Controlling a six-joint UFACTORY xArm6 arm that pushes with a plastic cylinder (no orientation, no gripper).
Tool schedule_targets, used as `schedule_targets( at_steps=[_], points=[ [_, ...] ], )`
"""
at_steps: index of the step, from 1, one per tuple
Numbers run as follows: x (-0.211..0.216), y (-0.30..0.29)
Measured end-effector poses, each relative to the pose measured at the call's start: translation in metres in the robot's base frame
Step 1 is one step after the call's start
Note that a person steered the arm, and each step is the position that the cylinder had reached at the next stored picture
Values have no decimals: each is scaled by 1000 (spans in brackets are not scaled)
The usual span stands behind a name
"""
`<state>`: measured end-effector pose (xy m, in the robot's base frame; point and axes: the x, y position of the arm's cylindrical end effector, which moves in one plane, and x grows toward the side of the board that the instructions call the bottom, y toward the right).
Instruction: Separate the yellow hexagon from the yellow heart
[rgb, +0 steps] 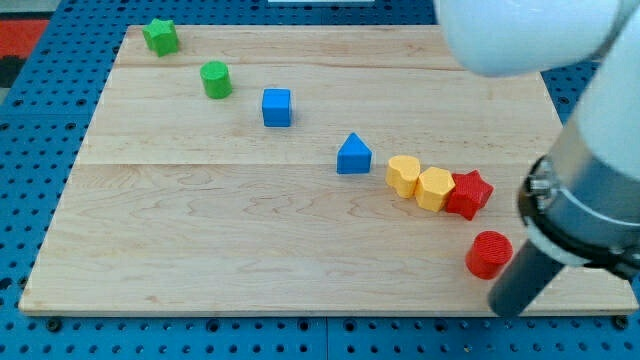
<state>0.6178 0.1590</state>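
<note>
The yellow heart (403, 175) and the yellow hexagon (435, 188) lie side by side and touching at the board's right of centre, the heart on the view's left. A red star (469, 193) touches the hexagon's right side. My tip (506, 309) is near the board's bottom right edge, below and to the right of the hexagon and apart from it. A red cylinder (489, 253) lies just above and left of my tip, between it and the yellow blocks.
A blue triangle (353, 154) sits left of the heart. A blue cube (277, 107), a green cylinder (215, 79) and a green star (160, 36) run in a line toward the top left. The arm's white and grey body (590, 190) fills the right side.
</note>
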Motion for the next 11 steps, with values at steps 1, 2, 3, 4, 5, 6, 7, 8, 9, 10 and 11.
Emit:
schedule_targets(
  at_steps=[1,2,3,4,5,6,7,8,9,10,11],
  points=[
    [-29,-18],
    [-52,-72],
    [-82,-59],
    [-107,-38],
    [-121,-71],
    [-149,-11],
    [-165,-5],
    [-180,-3],
    [-213,15],
    [-219,1],
    [-198,7]
  ],
)
